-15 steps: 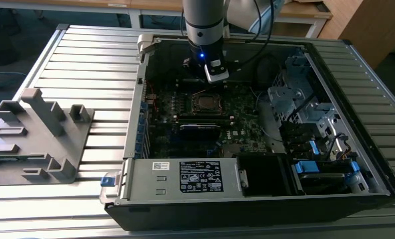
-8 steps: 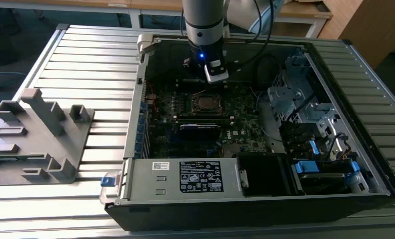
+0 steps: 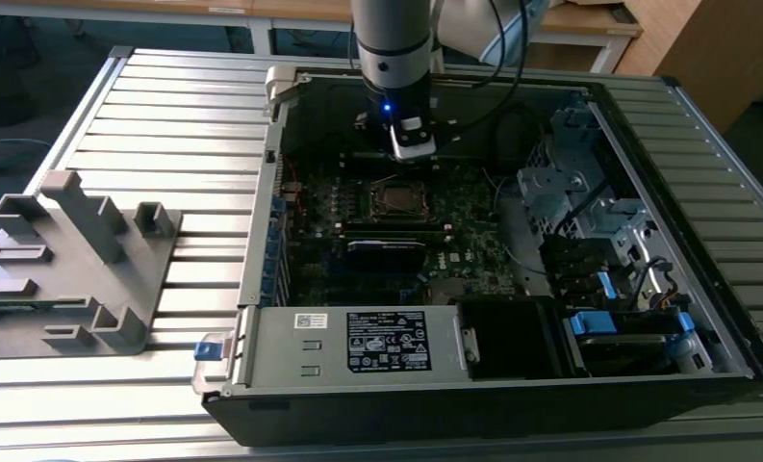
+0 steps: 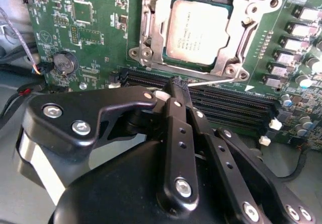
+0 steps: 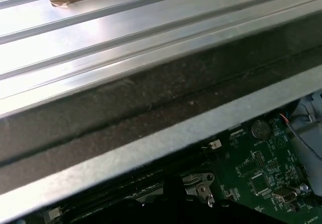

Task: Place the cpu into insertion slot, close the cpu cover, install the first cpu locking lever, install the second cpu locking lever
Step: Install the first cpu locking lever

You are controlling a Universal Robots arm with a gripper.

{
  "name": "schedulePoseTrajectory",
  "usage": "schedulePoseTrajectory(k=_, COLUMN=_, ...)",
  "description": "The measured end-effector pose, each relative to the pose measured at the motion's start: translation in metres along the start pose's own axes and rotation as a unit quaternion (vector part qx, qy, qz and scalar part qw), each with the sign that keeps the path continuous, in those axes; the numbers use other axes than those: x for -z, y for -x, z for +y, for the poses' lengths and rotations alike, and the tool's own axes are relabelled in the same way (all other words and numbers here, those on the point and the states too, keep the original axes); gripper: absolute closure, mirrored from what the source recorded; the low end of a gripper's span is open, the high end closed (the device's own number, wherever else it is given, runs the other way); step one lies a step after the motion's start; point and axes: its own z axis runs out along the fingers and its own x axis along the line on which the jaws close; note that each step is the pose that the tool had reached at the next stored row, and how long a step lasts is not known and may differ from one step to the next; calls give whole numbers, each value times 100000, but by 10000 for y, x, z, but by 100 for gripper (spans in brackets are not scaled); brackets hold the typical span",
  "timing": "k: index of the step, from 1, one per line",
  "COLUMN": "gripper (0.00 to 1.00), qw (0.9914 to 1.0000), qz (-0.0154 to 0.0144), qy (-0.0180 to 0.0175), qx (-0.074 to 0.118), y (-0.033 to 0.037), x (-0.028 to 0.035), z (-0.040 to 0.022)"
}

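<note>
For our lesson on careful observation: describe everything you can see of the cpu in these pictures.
The cpu is a flat square chip with a dull grey metal top bearing faint print. It lies level, face up, framed on all sides by the silvery cpu cover, on the green circuit board. The gripper is close beside the frame, apart from the chip.

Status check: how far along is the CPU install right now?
Done: the cpu sits in the insertion slot, and the cpu cover lies down over its edges. In hand: the gripper, shut, is at a thin silvery locking lever beside the socket. Left: that lever looks not yet latched; I cannot tell whether the other lever is latched.
</note>
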Motion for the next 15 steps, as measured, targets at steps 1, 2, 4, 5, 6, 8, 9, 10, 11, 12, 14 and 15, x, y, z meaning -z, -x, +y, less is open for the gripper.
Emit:
schedulePoseTrajectory(k=1, gripper=89, qw=100000, qz=-11, qy=-1, qx=-55, y=-2, x=0, z=2)
schedulePoseTrajectory(k=2, gripper=89, qw=100000, qz=-24, qy=-6, qx=-123, y=-3, x=-1, z=4)
schedulePoseTrajectory(k=4, gripper=89, qw=99999, qz=-89, qy=-43, qx=-471, y=-4, x=-2, z=7)
schedulePoseTrajectory(k=5, gripper=89, qw=99998, qz=-128, qy=-71, qx=-687, y=-5, x=-2, z=9)
schedulePoseTrajectory(k=6, gripper=89, qw=99996, qz=-163, qy=-94, qx=-892, y=-6, x=-3, z=9)
schedulePoseTrajectory(k=8, gripper=89, qw=99988, qz=-280, qy=-169, qx=-1533, y=-6, x=-4, z=10)
schedulePoseTrajectory(k=9, gripper=89, qw=99977, qz=-375, qy=-246, qx=-2079, y=-6, x=-4, z=10)
schedulePoseTrajectory(k=10, gripper=89, qw=99967, qz=-450, qy=-300, qx=-2494, y=-7, x=-4, z=12)
schedulePoseTrajectory(k=11, gripper=89, qw=99962, qz=-486, qy=-328, qx=-2707, y=-8, x=-4, z=14)
schedulePoseTrajectory(k=12, gripper=89, qw=99960, qz=-496, qy=-338, qx=-2772, y=-8, x=-4, z=14)
schedulePoseTrajectory(k=14, gripper=89, qw=99960, qz=-501, qy=-339, qx=-2781, y=-8, x=-4, z=14)
schedulePoseTrajectory(k=15, gripper=89, qw=99959, qz=-501, qy=-337, qx=-2787, y=-8, x=-5, z=14)
